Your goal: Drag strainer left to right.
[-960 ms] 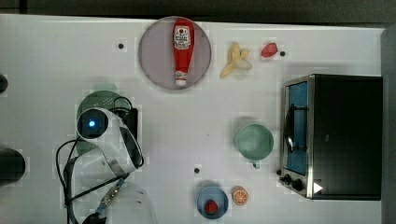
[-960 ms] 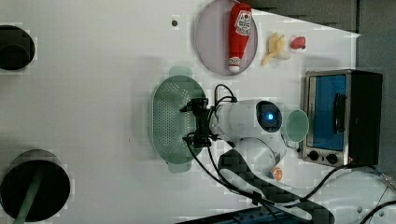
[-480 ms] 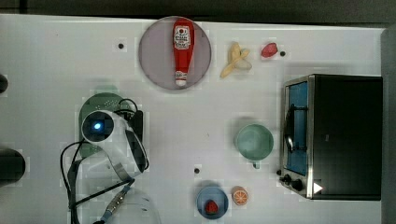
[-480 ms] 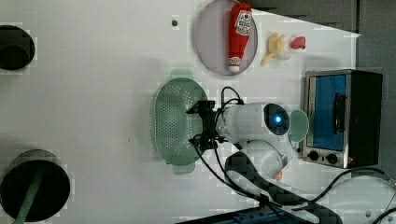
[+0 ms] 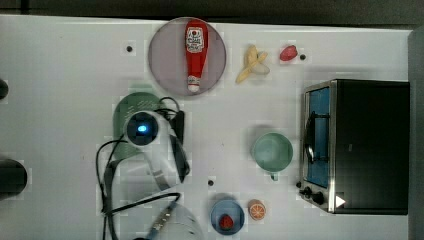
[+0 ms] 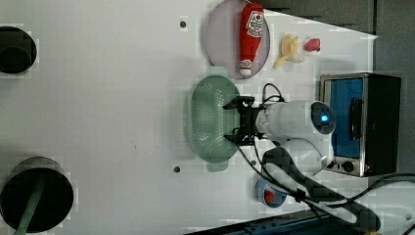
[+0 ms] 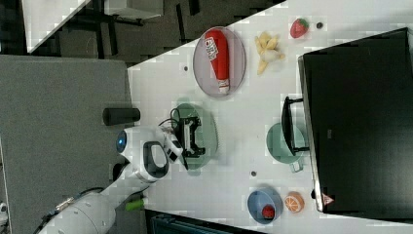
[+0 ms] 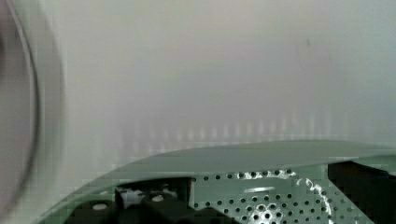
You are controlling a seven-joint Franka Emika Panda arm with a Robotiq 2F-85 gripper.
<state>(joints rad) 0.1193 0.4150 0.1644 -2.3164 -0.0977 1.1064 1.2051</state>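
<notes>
The pale mint-green strainer lies on the white table just below the plate in the left view. In the top view the strainer is mostly hidden under my white wrist. My gripper is open and reaches down into the bowl near the rim on the left view's right, with its black fingers spread wide. The right view shows the gripper over the strainer. The wrist view looks along the perforated strainer floor, with a dark finger at either side.
A grey-lilac plate holding a ketchup bottle sits close to the strainer. To the top view's right are a teal cup, a toaster oven, a banana, a strawberry, a blue bowl and an orange half.
The strainer and my gripper inside it have slid together toward the top view's right, closer to the plate. The fingers stay spread.
</notes>
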